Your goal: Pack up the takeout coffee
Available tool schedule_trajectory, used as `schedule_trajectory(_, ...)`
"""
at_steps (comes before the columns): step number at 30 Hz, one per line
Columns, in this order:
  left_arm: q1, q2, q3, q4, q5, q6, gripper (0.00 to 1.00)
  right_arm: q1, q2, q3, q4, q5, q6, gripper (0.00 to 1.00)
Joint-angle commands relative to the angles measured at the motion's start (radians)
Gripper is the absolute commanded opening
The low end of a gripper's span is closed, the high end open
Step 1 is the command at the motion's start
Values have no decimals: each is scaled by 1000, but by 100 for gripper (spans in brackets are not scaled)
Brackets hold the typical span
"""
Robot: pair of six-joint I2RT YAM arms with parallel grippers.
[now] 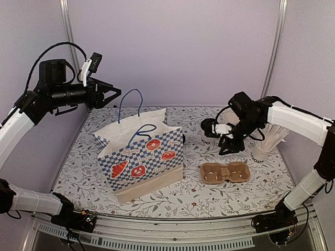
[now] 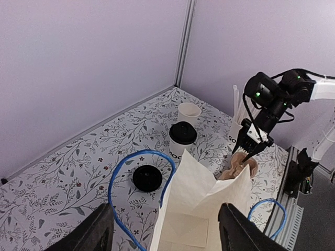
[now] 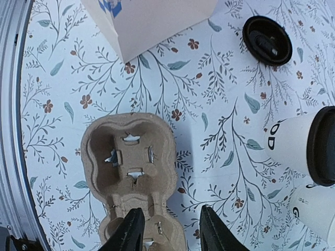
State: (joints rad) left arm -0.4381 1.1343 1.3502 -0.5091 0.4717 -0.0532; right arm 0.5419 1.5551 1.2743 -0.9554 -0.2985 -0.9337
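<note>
Right gripper (image 3: pixel 171 210) was seen with its jaws parted and nothing between them, hung fingers-down above the moulded cup carrier (image 3: pixel 131 172). This was judged to be a lining-up before any grasp. Whether carrier or coffee was meant first could not be told.

The takeout coffee (image 3: pixel 306 151) was stood upright on the bench (image 1: pixel 199 201), lid on, at about 11 o'clock from the carrier and apart from it. The lidless twin cup (image 2: pixel 189 112) was set just beside it. A loose black lid (image 3: pixel 267 39) was laid flat at 9 o'clock from the coffee, between it and the paper bag (image 1: pixel 141 157). The bag was stood upright with its mouth open, at 9 o'clock from the carrier, presumably so that it could be loaded from above.

The left gripper (image 1: pixel 115 97) was held high at 10 o'clock from the bag, jaws wide and empty, clear of the blue handles (image 2: pixel 111 188).

Bare bench was left between bag and carrier. The handles were arched over the bag's mouth, so the way in was narrowed. A cup of sticks (image 1: pixel 260 152) was stood at 2 o'clock from the carrier, close under the right arm, where it might be brushed. The bench's front edge was near at 6 o'clock.
</note>
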Motion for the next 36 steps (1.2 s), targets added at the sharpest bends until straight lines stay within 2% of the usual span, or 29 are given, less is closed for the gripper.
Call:
schedule_trajectory(1,4,-34,23,-35,-50,-11,71,-5,-32,-3,-70,-54,4,39)
schedule_trajectory(6,4,-57,10,-35,-61,-17,71,-5,-44,-126,-6,3,-7,38)
schedule_trajectory(12,3,-52,-6,-29,-55,-15,71,-5,-23,-188,58,42,-11,39)
schedule_trajectory(19,5,-47,-14,-30,-59,0,71,-5,27,-210,98,51,-24,43)
schedule_trajectory(36,15,-31,-32,-19,-47,9,71,21,56,-267,115,70,-68,45)
